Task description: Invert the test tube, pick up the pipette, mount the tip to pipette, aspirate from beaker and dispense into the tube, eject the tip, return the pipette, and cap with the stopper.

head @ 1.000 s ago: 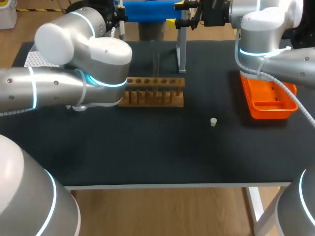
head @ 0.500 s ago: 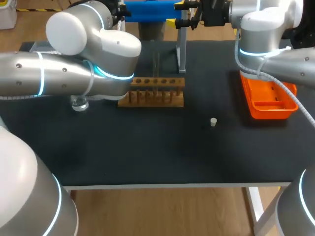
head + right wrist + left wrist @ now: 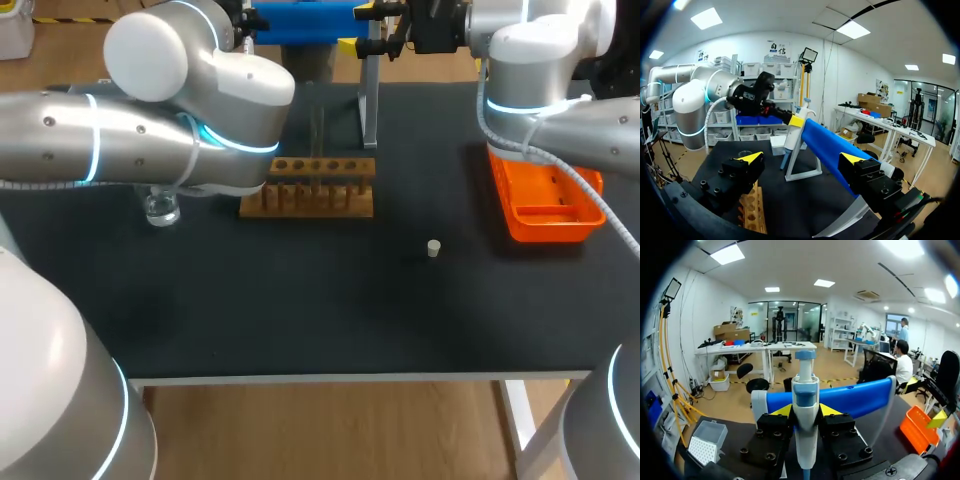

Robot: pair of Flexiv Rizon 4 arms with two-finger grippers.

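A white and blue pipette (image 3: 805, 390) stands upright between the yellow tips of my left gripper (image 3: 805, 411), which is shut on its body. In the right wrist view the pipette (image 3: 790, 136) hangs at the white stand (image 3: 801, 169) with my left gripper (image 3: 788, 118) on it. My right gripper (image 3: 801, 159) is open wide, high above the table's back and facing the stand. On the table are the wooden tube rack (image 3: 312, 186), a glass beaker (image 3: 160, 209) to its left and a small pale stopper (image 3: 433, 248).
An orange tray (image 3: 546, 205) lies at the right, a white tip box (image 3: 706, 442) at the back left. A long blue bar (image 3: 832, 150) runs from beside my right gripper's finger toward the pipette. My left arm's elbow (image 3: 200, 95) looms over the rack's left end.
My left arm's elbow has swung toward the back and right, uncovering the beaker. The right arm, rack and stopper have not moved.
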